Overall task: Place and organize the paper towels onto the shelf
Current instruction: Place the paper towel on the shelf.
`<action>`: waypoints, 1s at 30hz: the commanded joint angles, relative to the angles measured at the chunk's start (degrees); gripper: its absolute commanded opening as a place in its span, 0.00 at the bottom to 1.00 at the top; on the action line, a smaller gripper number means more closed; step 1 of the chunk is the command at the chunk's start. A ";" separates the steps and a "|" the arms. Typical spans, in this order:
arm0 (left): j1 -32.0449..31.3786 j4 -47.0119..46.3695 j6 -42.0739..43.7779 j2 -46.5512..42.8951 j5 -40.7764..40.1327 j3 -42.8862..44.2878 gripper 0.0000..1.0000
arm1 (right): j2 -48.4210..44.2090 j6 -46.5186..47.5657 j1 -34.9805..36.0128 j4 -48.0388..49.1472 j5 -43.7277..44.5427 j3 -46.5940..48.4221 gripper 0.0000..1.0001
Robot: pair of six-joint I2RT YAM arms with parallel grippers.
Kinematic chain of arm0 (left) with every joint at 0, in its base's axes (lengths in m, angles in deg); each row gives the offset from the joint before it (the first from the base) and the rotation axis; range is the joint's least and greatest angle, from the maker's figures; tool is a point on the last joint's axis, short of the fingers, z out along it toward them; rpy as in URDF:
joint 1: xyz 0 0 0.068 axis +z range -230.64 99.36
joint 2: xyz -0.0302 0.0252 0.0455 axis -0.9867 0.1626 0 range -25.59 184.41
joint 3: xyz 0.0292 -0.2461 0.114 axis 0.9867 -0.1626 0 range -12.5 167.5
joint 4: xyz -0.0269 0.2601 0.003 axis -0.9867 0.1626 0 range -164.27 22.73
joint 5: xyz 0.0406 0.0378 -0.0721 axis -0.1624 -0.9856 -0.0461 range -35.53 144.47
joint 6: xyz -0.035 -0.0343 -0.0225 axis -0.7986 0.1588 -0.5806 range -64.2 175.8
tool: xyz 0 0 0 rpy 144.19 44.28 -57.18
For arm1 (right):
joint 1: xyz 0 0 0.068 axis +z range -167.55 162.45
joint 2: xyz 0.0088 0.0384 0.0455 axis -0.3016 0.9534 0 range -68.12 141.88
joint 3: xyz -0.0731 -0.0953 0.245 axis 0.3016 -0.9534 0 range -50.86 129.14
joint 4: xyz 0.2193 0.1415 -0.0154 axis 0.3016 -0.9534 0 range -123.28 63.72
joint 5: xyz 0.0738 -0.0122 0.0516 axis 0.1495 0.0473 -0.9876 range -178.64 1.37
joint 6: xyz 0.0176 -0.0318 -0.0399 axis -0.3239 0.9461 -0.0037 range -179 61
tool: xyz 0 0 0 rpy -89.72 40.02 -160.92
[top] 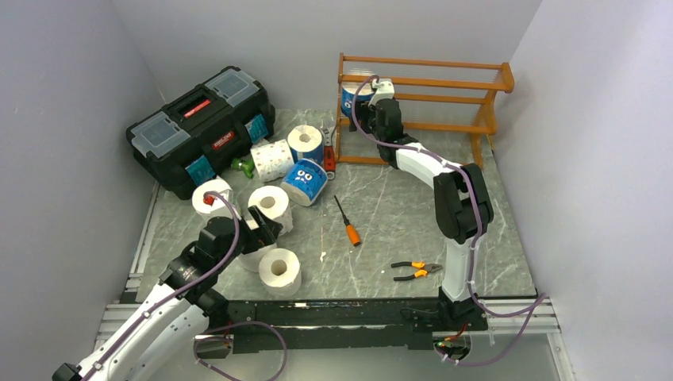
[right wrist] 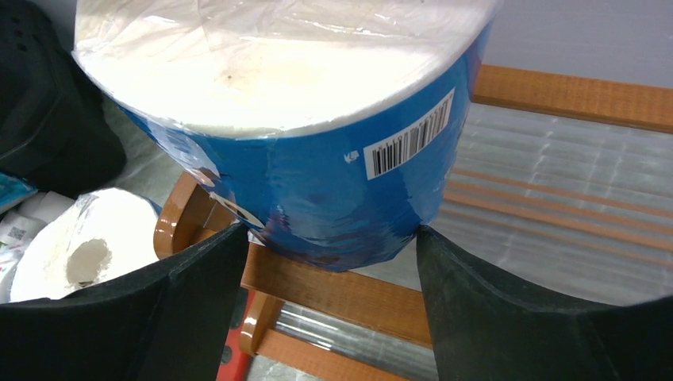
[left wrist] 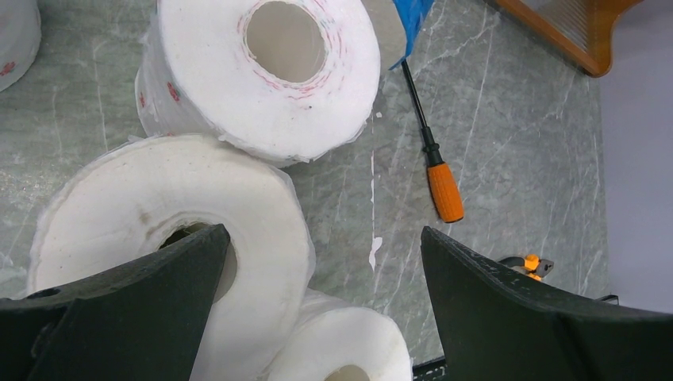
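Observation:
The orange-brown shelf point(top: 444, 83) stands at the back right. My right gripper point(top: 367, 99) is opening around a blue-wrapped roll point(top: 351, 98) at the shelf's left end. In the right wrist view the gripper point(right wrist: 329, 234) has both fingers against that roll point(right wrist: 317, 182), which rests on a wooden rail point(right wrist: 349, 290). My left gripper point(top: 258, 226) is open over a cluster of white rolls. In the left wrist view the gripper point(left wrist: 321, 238) has its left finger point(left wrist: 143, 302) over one white roll's core point(left wrist: 159, 214). Two more white rolls point(left wrist: 270, 71) point(left wrist: 349, 349) lie beside it. Two blue-wrapped rolls point(top: 304, 181) point(top: 305, 143) sit mid-table.
A black toolbox point(top: 198, 127) stands at the back left. An orange-handled screwdriver point(top: 347, 222) and pliers point(top: 417, 270) lie on the marble table. A green object point(top: 244, 165) and a red tool point(top: 328, 159) lie near the rolls. Grey walls close three sides.

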 commanded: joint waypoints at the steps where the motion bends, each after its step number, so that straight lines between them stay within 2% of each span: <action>1: 0.10 -0.04 -0.13 -0.62 -0.92 -0.94 0.99 | 1.46 1.10 0.07 -0.99 -0.97 4.74 0.79; 9: 0.02 0.14 -0.20 -0.98 -1.18 -1.29 0.99 | 3.33 1.26 0.07 -3.58 -0.08 7.11 0.80; 14: 0.09 -0.26 -0.09 -0.69 -0.91 -1.22 0.99 | 1.41 1.04 0.12 -3.05 -0.33 5.26 0.85; 19: 0.03 -0.64 -0.01 -0.35 -0.42 -1.19 0.99 | -3.25 0.30 0.10 -0.99 -1.62 1.17 0.92; 20: 0.03 -0.69 0.08 -0.43 -0.48 -1.09 0.99 | -4.43 0.31 0.21 -0.55 -2.63 0.34 0.98; 21: 0.02 -0.61 0.13 -0.57 -0.40 -1.11 0.99 | -5.56 0.31 0.33 -0.25 -3.00 -0.58 1.00; 30: 0.06 0.82 1.15 -2.13 -0.98 0.63 1.00 | -19.98 -6.20 0.69 -5.15 -4.61 -9.21 1.00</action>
